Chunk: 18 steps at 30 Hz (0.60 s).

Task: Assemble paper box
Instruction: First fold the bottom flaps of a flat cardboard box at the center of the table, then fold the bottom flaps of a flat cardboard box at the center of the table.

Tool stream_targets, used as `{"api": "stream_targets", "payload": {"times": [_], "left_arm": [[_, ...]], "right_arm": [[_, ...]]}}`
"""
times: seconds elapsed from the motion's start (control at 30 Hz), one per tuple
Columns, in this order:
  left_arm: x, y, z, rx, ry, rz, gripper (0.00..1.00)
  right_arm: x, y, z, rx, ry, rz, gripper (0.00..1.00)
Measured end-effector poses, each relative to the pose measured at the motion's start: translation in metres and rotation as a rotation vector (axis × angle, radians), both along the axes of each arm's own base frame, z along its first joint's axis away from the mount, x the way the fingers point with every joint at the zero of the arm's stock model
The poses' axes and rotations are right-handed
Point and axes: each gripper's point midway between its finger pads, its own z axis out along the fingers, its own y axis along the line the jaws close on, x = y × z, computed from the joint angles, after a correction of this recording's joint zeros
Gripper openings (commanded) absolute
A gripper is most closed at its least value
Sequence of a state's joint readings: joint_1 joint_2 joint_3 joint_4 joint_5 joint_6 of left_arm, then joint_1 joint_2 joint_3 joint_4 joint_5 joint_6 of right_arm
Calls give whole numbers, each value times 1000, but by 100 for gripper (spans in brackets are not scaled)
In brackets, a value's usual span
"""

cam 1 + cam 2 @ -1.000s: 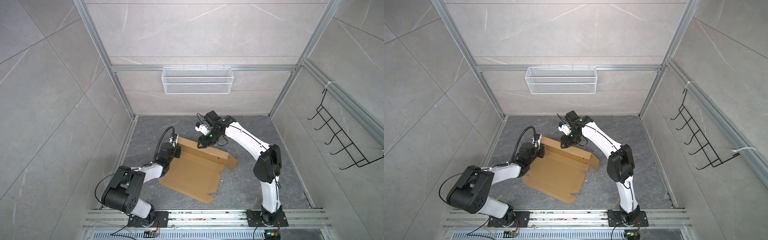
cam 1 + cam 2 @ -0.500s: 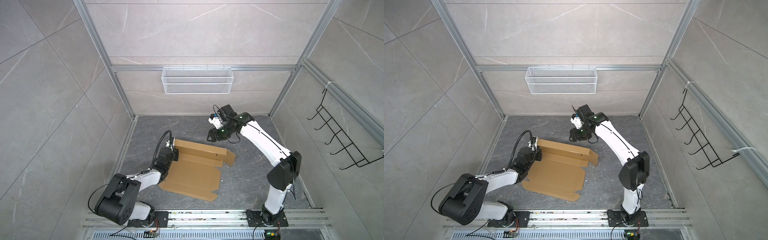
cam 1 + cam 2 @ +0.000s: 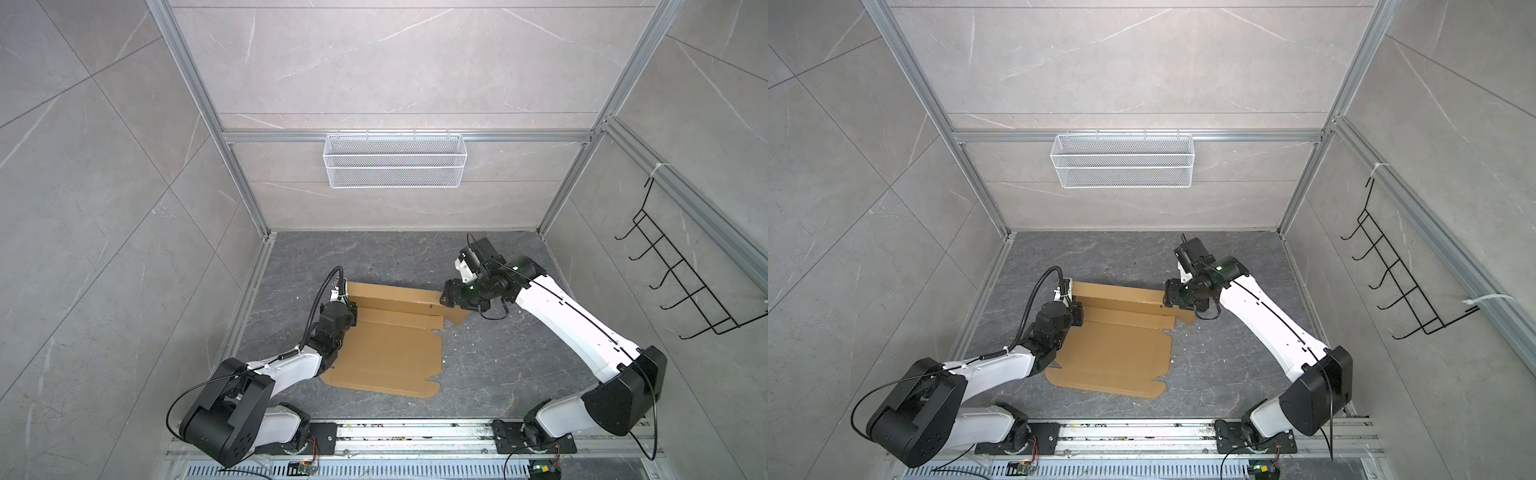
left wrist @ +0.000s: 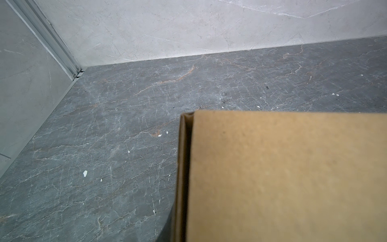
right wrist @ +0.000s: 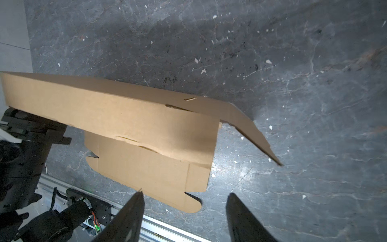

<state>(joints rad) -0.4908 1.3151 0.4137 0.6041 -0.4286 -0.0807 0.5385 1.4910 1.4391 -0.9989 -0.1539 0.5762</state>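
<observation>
Swung rightward, right gripper gapes empty at the brown cardboard box's two o'clock corner; left gripper pinches its ten o'clock fold.

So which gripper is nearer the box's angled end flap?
Right. The right gripper, open, sits right by the flap without gripping it; the left gripper is shut on the paper box at its opposite end.

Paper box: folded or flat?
Partly folded: the paper box main panel lies flat on the floor; only the far long flap is raised.
</observation>
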Motion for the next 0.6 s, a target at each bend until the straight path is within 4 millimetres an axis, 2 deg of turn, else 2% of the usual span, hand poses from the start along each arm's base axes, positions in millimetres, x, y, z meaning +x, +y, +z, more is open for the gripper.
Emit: {"api": "stream_targets", "payload": {"times": [0.23, 0.6], "left_arm": [[-1, 0, -1, 2, 4, 3, 5], [-2, 5, -4, 4, 13, 30, 5]], "right_arm": [[16, 16, -15, 29, 21, -4, 69], [33, 25, -33, 15, 43, -4, 67]]}}
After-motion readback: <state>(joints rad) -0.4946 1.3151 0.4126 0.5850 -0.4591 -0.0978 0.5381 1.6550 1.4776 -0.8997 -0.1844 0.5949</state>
